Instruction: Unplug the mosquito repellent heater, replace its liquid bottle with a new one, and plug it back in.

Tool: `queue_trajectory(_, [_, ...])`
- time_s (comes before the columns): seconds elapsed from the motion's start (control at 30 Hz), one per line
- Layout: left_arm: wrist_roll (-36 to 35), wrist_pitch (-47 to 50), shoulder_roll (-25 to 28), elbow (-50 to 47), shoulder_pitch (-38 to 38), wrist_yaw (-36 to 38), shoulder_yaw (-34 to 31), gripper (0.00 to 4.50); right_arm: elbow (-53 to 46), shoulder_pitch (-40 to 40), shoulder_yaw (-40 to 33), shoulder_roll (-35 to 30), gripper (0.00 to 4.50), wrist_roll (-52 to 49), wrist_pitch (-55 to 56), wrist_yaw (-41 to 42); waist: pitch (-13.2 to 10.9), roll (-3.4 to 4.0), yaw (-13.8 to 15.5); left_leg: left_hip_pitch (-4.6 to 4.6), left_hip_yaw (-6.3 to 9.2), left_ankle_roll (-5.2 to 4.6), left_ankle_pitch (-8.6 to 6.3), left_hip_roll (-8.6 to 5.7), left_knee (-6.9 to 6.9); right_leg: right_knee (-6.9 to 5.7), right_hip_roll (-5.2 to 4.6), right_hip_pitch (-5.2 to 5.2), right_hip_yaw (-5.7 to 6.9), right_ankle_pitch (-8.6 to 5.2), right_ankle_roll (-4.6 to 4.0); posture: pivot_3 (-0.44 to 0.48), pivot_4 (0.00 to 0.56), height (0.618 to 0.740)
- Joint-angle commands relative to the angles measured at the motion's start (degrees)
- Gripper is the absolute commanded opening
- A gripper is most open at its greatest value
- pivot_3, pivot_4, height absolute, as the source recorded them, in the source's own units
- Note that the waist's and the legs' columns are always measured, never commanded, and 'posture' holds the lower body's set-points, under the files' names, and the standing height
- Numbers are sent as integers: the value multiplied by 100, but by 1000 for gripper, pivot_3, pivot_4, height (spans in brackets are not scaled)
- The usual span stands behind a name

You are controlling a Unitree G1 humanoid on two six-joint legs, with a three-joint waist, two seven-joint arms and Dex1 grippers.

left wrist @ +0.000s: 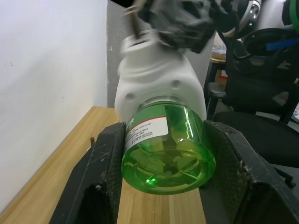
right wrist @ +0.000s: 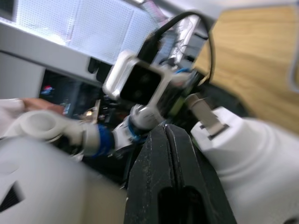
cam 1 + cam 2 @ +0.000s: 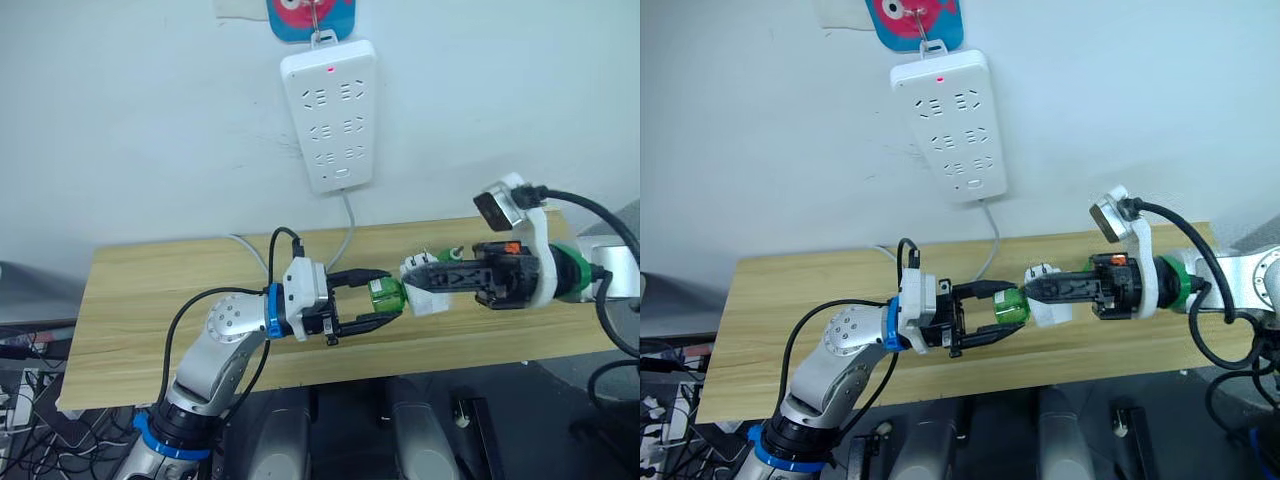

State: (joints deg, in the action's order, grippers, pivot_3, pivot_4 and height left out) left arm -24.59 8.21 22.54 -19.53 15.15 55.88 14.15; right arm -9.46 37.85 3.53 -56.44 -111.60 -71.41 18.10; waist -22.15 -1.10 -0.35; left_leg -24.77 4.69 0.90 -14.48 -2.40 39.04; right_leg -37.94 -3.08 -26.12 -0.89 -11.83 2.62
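1. The left gripper point(image 3: 385, 305), two black fingers on a white and blue wrist, reaches rightward above the front part of the long light wooden table point(image 3: 150, 300).
2. Its fingers are clamped on the small green translucent liquid bottle point(image 3: 385, 296), one above and one below. In the left wrist view the bottle point(image 1: 167, 148) sits squeezed between both black pads point(image 1: 105, 163), its round base facing the camera and a white label with a red stripe on its side.
3. The bottle's neck end goes into the small white rounded plastic mosquito repellent heater point(image 3: 424, 288); the two are joined and held in the air over the table, roughly at its middle, between the two grippers.
4. The right gripper point(image 3: 415, 281), black with a white bracket and a green ring behind it, comes in from the right and is closed on nothing, its fingers beside the heater. In the right wrist view its fingers point(image 2: 175, 182) lie pressed together against the heater's white body point(image 2: 261, 158), whose metal plug prongs stick out.
5. On the pale wall above hangs a long white multi-socket power strip point(image 3: 330, 112) with a small red light lit, its grey cable point(image 3: 348, 235) dropping onto the table. All of its sockets are free.
6. A second small green and white object point(image 3: 452, 255) lies on the table just behind the right gripper; what it is cannot be told.
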Motion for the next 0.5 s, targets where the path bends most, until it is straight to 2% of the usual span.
queue_trajectory(0.03, [-88, -76, 1, -202, -68, 129, 69, 2216, -97, 133, 118, 87, 21, 94, 190, -639, 0, 0, -1, 0, 1, 0, 0, 0, 0, 0, 0, 0, 0, 0, 0, 0, 326, 740])
queue_trajectory(0.5, [-150, -22, -57, -259, -65, 174, 22, 2216, -103, -53, 129, 509, 21, 1033, -70, -716, 0, 1, -11, 0, 5, -1, 0, 1, 0, -1, 0, -1, -2, 2, -1, 6, 330, 740])
